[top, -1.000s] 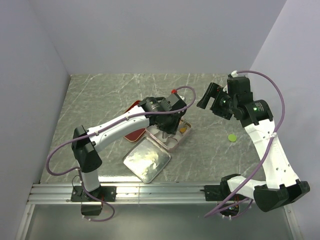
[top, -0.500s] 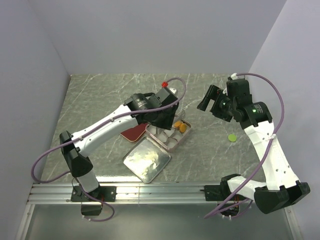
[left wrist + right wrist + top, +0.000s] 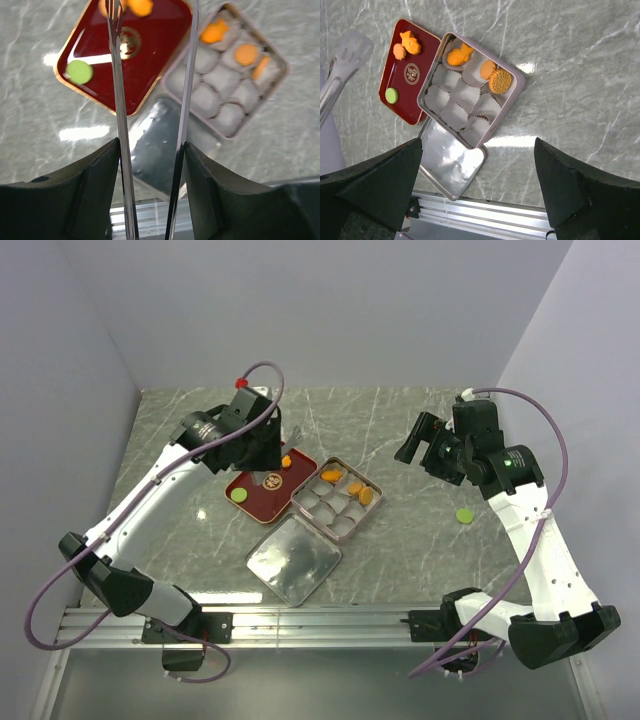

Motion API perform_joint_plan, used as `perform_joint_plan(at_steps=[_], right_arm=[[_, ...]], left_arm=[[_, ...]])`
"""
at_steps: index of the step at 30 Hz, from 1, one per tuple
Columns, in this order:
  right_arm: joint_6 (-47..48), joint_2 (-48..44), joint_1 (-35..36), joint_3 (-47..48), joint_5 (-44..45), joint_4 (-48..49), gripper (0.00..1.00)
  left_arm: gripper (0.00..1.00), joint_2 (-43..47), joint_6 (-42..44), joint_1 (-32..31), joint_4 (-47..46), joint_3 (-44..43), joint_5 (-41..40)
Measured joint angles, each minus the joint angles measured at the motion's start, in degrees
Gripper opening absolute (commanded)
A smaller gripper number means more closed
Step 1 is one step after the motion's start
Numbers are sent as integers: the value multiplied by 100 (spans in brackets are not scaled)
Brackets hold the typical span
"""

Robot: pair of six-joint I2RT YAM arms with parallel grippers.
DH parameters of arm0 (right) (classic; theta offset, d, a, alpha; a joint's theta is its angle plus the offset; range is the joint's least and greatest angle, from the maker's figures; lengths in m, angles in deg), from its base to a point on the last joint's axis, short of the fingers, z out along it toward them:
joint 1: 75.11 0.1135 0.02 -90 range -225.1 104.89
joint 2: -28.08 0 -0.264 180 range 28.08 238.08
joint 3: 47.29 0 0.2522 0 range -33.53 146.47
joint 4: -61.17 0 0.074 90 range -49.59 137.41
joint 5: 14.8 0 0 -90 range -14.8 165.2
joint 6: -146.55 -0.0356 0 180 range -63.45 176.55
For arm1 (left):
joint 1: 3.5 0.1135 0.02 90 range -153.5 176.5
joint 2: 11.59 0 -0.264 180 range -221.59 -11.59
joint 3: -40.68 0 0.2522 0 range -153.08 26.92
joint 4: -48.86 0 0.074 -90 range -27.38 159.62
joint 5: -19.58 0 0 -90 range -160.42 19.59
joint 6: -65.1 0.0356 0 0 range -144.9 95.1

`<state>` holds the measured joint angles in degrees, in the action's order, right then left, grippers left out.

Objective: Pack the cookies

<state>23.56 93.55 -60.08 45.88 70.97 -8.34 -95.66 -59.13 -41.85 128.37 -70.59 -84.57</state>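
Observation:
The cookies are split. On the red tray [image 3: 262, 502] lie a green cookie [image 3: 79, 71] and two orange ones, a fish [image 3: 410, 41] and a round one [image 3: 398, 50]. The open tin [image 3: 349, 529] holds three orange cookies: a fish [image 3: 459, 55], a small round one [image 3: 487, 69] and a ridged one [image 3: 500, 80]. One green cookie [image 3: 464, 514] lies on the table at the right. My left gripper [image 3: 151, 150] is part open, with metal tongs [image 3: 118, 100] between its fingers; the blades stand apart and empty over the tray's far end. My right gripper [image 3: 477, 145] is wide open and empty, held high.
The tin's silver lid [image 3: 293, 560] lies flat in front of the tin, near the table's front edge. Several paper cups in the tin [image 3: 455, 107] hold nothing. A metal rail [image 3: 320, 625] runs along the near edge. Walls close in the left, back and right.
My left arm has swung with the tongs from over the tin to the left and back, to above the red tray. The tin is now uncovered. The right arm has barely moved.

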Motion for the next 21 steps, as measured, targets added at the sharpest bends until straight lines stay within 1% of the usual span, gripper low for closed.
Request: perform_joint_plan(at_steps=[4,8,14,20,21], right_arm=[[-2,31,2,0,-48,0,99],[-2,118,11,2,-90,2,99],[-2,153,22,2,-98,2,99],[2,155,22,7,-90,2,99],[2,162,22,9,-79,0,99]], left_arm=[[58,79,-4,273,9,511,-11],[58,68,-4,411,17,970,28],[54,-13,17,544,4,1073,35],[51,-302,87,592,-28,1082,42],[49,-372,105,592,-35,1082,42]])
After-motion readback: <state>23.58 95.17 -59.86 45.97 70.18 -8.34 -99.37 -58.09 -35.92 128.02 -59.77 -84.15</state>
